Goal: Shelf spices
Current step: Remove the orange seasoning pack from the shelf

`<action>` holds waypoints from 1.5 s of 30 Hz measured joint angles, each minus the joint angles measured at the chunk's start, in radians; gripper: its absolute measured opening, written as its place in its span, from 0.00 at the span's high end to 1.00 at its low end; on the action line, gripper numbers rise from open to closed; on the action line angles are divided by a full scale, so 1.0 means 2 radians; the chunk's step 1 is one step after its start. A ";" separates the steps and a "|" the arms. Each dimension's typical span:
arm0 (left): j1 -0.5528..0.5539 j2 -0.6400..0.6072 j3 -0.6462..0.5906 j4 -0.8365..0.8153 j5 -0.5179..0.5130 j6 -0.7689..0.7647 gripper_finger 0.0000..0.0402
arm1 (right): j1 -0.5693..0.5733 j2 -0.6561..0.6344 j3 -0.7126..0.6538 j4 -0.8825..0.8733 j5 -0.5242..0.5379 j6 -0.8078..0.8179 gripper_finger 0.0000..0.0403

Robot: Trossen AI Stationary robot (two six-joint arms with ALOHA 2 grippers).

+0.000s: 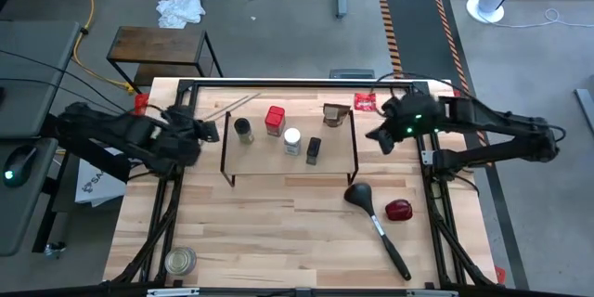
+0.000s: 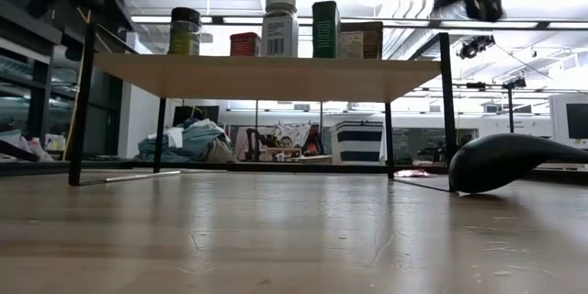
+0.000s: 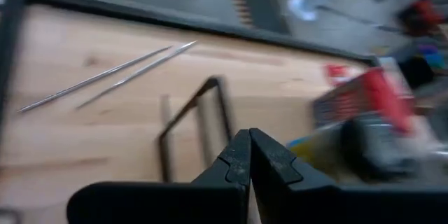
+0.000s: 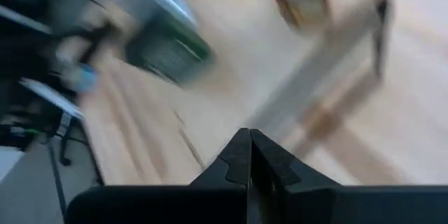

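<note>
Plywood shelf [image 1: 290, 162] already carries all five spices: dark-lidded jar [image 1: 243, 130], red tin [image 1: 275, 120], white-capped jar [image 1: 292, 141], black box [image 1: 314, 150] and brown box [image 1: 335, 113]. Left gripper [image 1: 210, 132], clenched and empty, hangs just off the shelf's end nearest the jar; right gripper [image 1: 379, 136], likewise clenched on nothing, hangs off the opposite end. Judging by this, shelving looks unfinished and the right arm goes on to the brown box.

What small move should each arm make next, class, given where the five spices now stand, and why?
Probably open both grippers, the right one moving in to the brown box. All five spices stand on the shelf: dark-lidded glass jar, red square tin, white-capped jar, small black box, brown box. The left gripper and right gripper flank it, jaws shut, holding nothing.
</note>
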 joint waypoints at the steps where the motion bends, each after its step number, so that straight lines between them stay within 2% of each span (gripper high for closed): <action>1: 0.000 -0.014 0.002 0.019 -0.002 0.028 1.00 | -0.001 -0.005 0.000 0.031 0.006 -0.023 1.00; 4: 0.002 -0.052 0.004 0.091 -0.004 0.122 0.98 | -0.018 -0.008 0.000 0.096 0.012 -0.072 0.97; 6: 0.005 -0.074 0.004 0.138 -0.003 0.181 0.95 | -0.035 -0.004 0.000 0.100 0.011 -0.088 0.90; 10: 0.005 -0.110 0.004 0.230 0.000 0.299 0.87 | -0.063 0.013 0.000 0.079 0.006 -0.136 0.68; 13: 0.005 -0.122 0.004 0.285 -0.001 0.375 0.77 | -0.081 0.030 0.000 0.089 0.001 -0.173 0.50; 18: 0.005 -0.125 0.004 0.345 0.006 0.441 0.56 | -0.102 0.061 0.000 0.110 0.006 -0.255 0.29; 21: 0.005 -0.125 0.004 0.344 0.013 0.453 0.46 | -0.116 0.073 0.000 0.110 0.017 -0.273 0.24; 24: 0.005 -0.124 0.004 0.334 0.014 0.451 0.39 | -0.125 0.083 0.000 0.119 0.013 -0.267 0.22; 31: 0.005 -0.126 0.004 0.307 0.022 0.450 0.37 | -0.127 0.122 0.000 0.142 -0.043 -0.272 0.23; 35: 0.005 -0.126 0.004 0.293 0.032 0.450 0.37 | -0.124 0.149 -0.001 0.181 -0.041 -0.291 0.23; 37: 0.005 -0.126 0.004 0.284 0.032 0.450 0.37 | -0.124 0.160 -0.001 0.201 -0.039 -0.293 0.27; 38: 0.005 -0.126 0.004 0.280 0.032 0.450 0.37 | -0.124 0.165 -0.001 0.207 -0.041 -0.293 0.32; 40: 0.005 -0.126 0.004 0.271 0.032 0.450 0.37 | -0.121 0.169 -0.001 0.207 -0.049 -0.290 0.48; 43: 0.005 -0.126 0.004 0.263 0.045 0.450 0.37 | -0.115 0.167 -0.001 0.193 -0.077 -0.270 0.86; 44: 0.005 -0.127 0.004 0.260 0.049 0.453 0.37 | -0.113 0.165 -0.001 0.187 -0.088 -0.263 0.92; 45: 0.005 -0.127 0.004 0.258 0.053 0.459 0.37 | -0.110 0.161 -0.001 0.183 -0.093 -0.250 0.95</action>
